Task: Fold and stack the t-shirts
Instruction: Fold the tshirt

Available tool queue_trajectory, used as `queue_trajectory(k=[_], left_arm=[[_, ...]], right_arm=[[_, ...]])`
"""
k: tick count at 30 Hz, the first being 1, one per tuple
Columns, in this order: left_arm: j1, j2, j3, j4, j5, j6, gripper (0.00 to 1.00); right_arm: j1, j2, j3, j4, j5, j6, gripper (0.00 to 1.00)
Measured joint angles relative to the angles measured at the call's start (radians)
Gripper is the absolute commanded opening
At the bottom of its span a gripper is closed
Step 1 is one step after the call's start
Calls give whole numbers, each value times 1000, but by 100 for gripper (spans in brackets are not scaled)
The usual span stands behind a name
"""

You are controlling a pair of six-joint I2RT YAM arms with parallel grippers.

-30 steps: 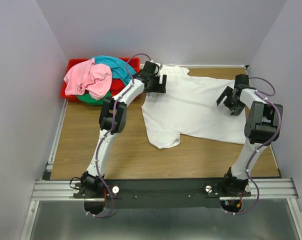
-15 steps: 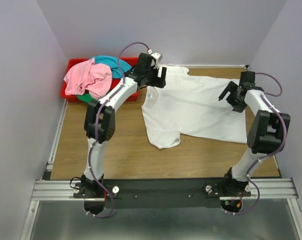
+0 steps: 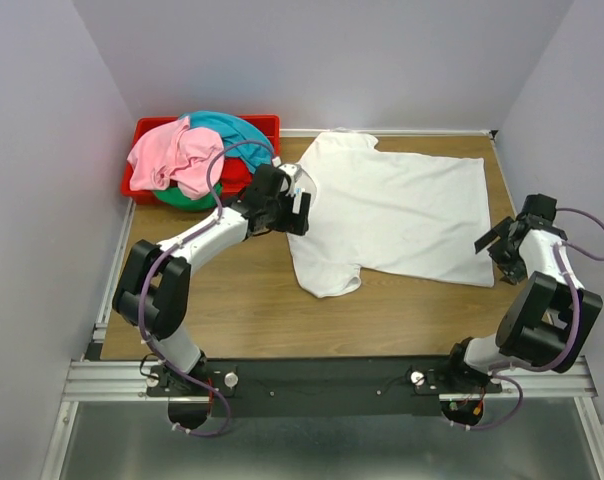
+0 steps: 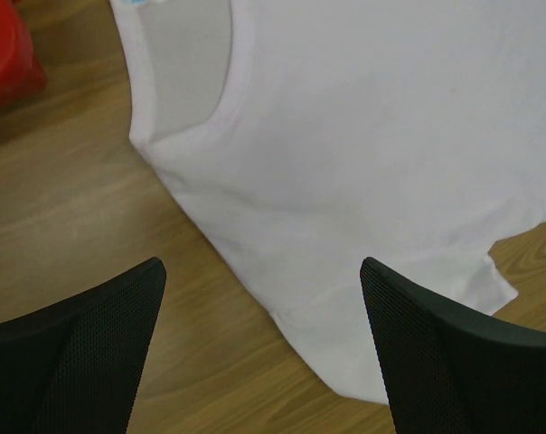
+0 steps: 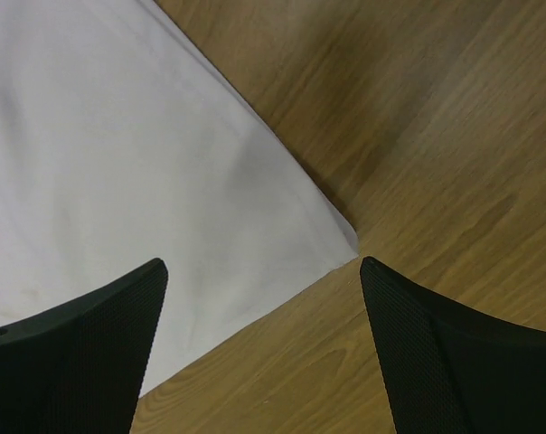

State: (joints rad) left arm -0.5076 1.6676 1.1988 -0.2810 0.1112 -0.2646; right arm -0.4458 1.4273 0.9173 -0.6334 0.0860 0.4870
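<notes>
The wooden desk (image 3: 242, 300) takes up most of the space in front of me, and the white t-shirt (image 3: 402, 215) is spread nearly flat across its far right half. The shirt's neck points left toward the bin and its hem runs along the right side. One sleeve reaches toward the back wall and the other toward the arms' bases.

In the far left corner stands the red bin (image 3: 267, 124), heaped over its rim with crumpled shirts. The pink t-shirt (image 3: 177, 155) lies on top at the left. The teal t-shirt (image 3: 232, 130) bulges behind it, and a bit of the green t-shirt (image 3: 187, 198) shows low at the front.

The left claw (image 3: 294, 205) sits at the left edge of the white shirt, by the neck. Its fingers are spread wide with nothing between them. From its wrist camera the left claw (image 4: 264, 271) looks down on the neckline and near sleeve of the white t-shirt (image 4: 363, 136). Bare desk (image 4: 65, 208) shows beside it, and a corner of the red bin (image 4: 6, 54) appears at the top left.

The right claw (image 3: 497, 245) is near the right edge of the desk, by the near corner of the hem, also spread wide and empty. In its own camera the right claw (image 5: 264, 267) frames that corner of the white t-shirt (image 5: 101, 163), which lies flat on the desk (image 5: 418, 136). Neither claw touches the cloth.
</notes>
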Motion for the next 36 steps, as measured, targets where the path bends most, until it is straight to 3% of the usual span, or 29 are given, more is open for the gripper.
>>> queue_trajectory(k=[5,12,28,32,36], left_arm=[[2,-44,-89,-6,0,-28,96],[2,-86,-110,6,0,-53,95],[-21,-79,-182,10,-24,-63,91],[-42,-50,-182,14,-29,-62,88],[-53,-12,-180,13,-30,-62,81]], right_arm=[[-38,0,-16,0,-1,-2,81],[-52,5,-37,3,0,-7,75],[-54,61,-80,30,16,-8,52],[-55,81,-89,53,26,-8,39],[-60,93,-94,66,29,-7,18]])
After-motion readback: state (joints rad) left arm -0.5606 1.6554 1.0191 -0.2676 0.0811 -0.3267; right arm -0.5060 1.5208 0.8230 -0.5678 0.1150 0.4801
